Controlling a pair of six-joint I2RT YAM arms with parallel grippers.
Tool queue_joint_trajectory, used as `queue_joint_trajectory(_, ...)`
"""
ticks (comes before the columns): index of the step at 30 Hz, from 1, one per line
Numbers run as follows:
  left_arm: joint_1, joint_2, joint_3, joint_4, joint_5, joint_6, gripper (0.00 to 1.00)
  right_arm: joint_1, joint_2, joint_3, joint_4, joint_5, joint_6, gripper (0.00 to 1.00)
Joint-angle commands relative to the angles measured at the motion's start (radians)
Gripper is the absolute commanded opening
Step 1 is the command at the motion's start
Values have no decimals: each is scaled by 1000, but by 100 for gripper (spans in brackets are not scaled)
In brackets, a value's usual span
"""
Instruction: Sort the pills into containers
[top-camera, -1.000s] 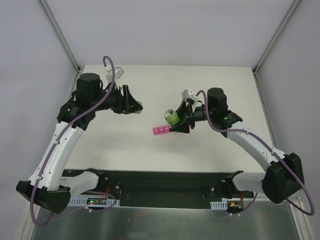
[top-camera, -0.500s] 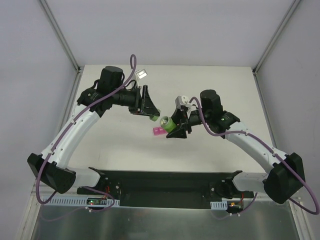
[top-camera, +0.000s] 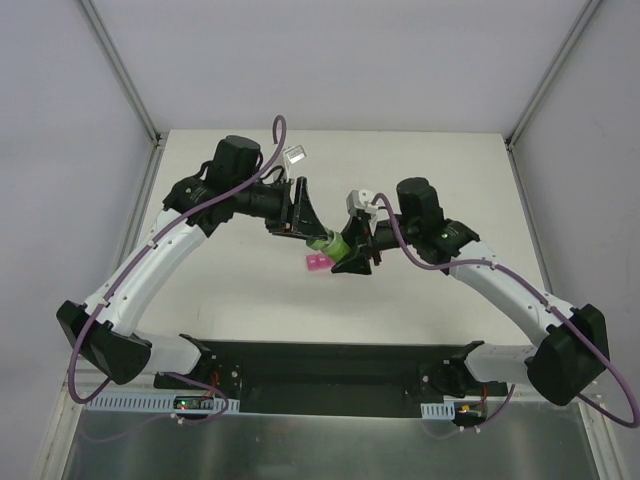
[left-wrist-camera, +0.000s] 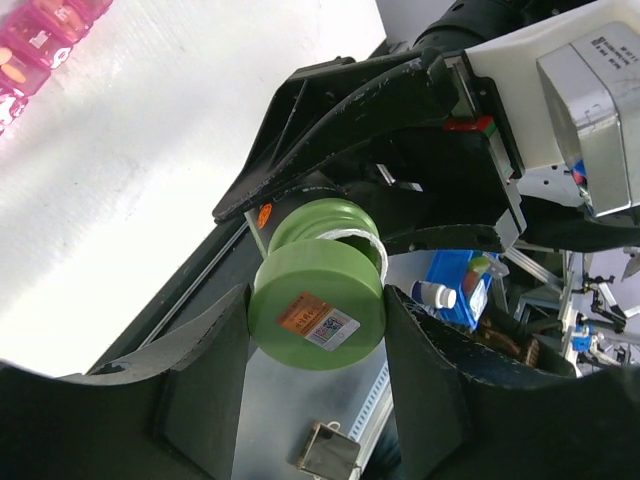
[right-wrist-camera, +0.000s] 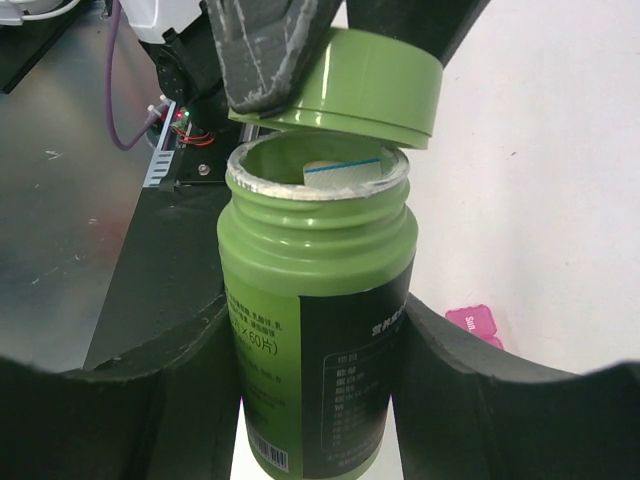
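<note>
My right gripper (top-camera: 352, 250) (right-wrist-camera: 315, 340) is shut on the body of a green pill bottle (top-camera: 341, 245) (right-wrist-camera: 310, 330), held above the table with its mouth open. A white slip with a blue line (right-wrist-camera: 340, 170) shows inside the mouth; no pills show in the bottle. My left gripper (top-camera: 310, 235) (left-wrist-camera: 318, 300) is shut on the green cap (left-wrist-camera: 318, 308) (right-wrist-camera: 360, 85), which hangs tilted just over the bottle's rim. The pink containers (top-camera: 316, 263) (left-wrist-camera: 45, 40) (right-wrist-camera: 475, 322) lie on the table right under the bottle, partly hidden by it.
The white table (top-camera: 420, 180) has walls at its back and sides. A dark panel (top-camera: 330, 360) with the arm bases runs along the near edge. Both arms meet over the table's middle.
My left arm has swung right with the cap until it reached the bottle's mouth. My right arm has shifted the bottle slightly left, over the pink containers.
</note>
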Motion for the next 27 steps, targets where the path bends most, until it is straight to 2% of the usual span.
queue_joint_trajectory(1, -17, 1, 58, -60, -72, 25, 18, 13, 14, 76, -25, 31, -40, 10)
queue_joint_trajectory(8, -28, 29, 124, -152, -143, 60, 17, 36, 46, 120, -114, 74, -85, 10)
queue_joint_trajectory(21, -71, 98, 202, -239, -159, 89, 17, 56, 44, 129, -138, 94, -116, 10)
queue_joint_trajectory(27, -86, 108, 222, -278, -212, 98, 17, 58, 47, 132, -143, 109, -114, 10)
